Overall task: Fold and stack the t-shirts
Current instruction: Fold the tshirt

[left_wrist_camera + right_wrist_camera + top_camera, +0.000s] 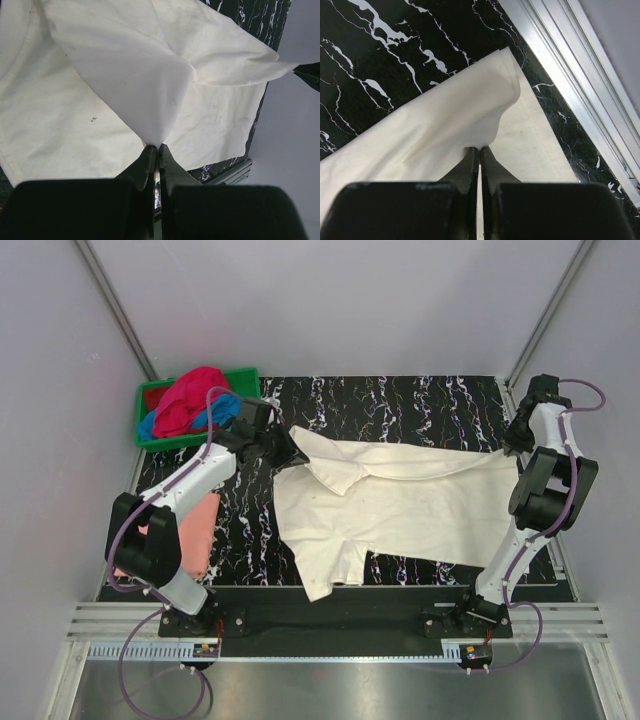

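Observation:
The large cream t-shirt lies spread across the black marbled table. My left gripper is shut on its far left edge by the sleeve; in the left wrist view the cloth rises in a pinched fold from the gripper. My right gripper is shut on the shirt's far right corner; in the right wrist view the fold is pinched at the gripper. A salmon-pink t-shirt lies folded at the left, partly under my left arm. Magenta-red and blue t-shirts are heaped in the crate.
A green plastic crate stands at the far left corner of the table. The table's metal rail runs close along the right of the shirt's corner. Grey walls enclose the far, left and right sides.

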